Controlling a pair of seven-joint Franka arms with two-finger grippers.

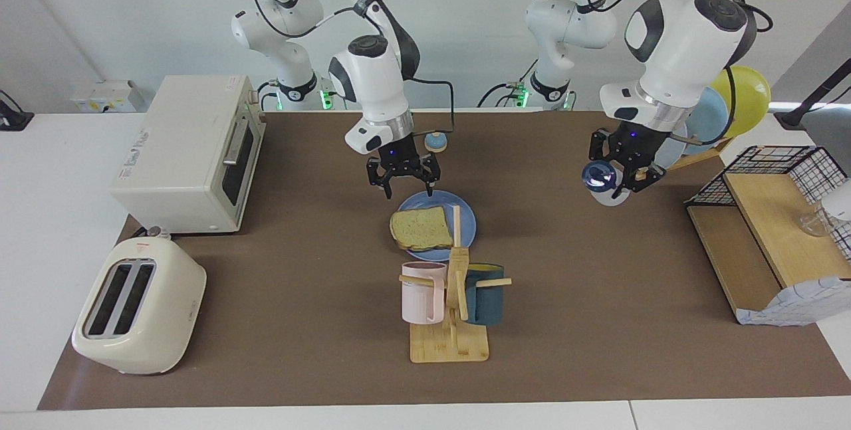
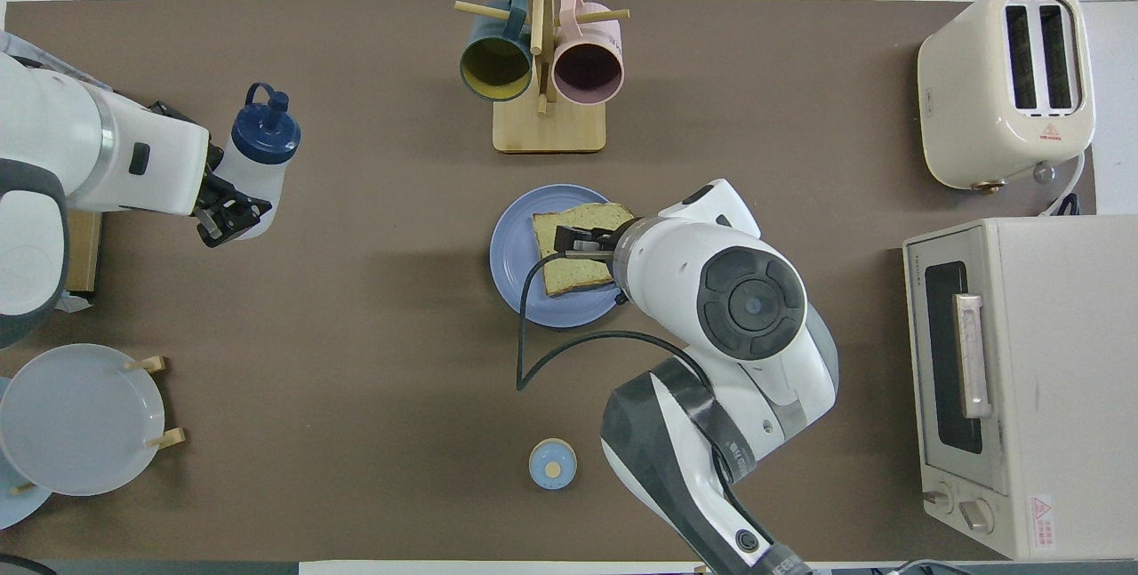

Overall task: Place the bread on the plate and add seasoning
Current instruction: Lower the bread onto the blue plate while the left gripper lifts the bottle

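The bread (image 1: 421,228) (image 2: 569,271) lies flat on the blue plate (image 1: 467,218) (image 2: 510,260) in the middle of the mat. My right gripper (image 1: 408,192) (image 2: 580,243) hangs open well above the plate, holding nothing. My left gripper (image 1: 618,174) (image 2: 233,212) is up in the air over the mat toward the left arm's end of the table. It is shut on the seasoning (image 1: 602,181) (image 2: 262,162), a white bottle with a navy cap, which is tilted.
A wooden mug rack (image 1: 450,343) with a pink and a dark teal mug stands beside the plate, farther from the robots. A toaster (image 1: 136,310) and toaster oven (image 1: 189,151) fill the right arm's end. A small bell (image 1: 435,142), upright plates (image 1: 731,101) and a wire basket (image 1: 781,171) are also here.
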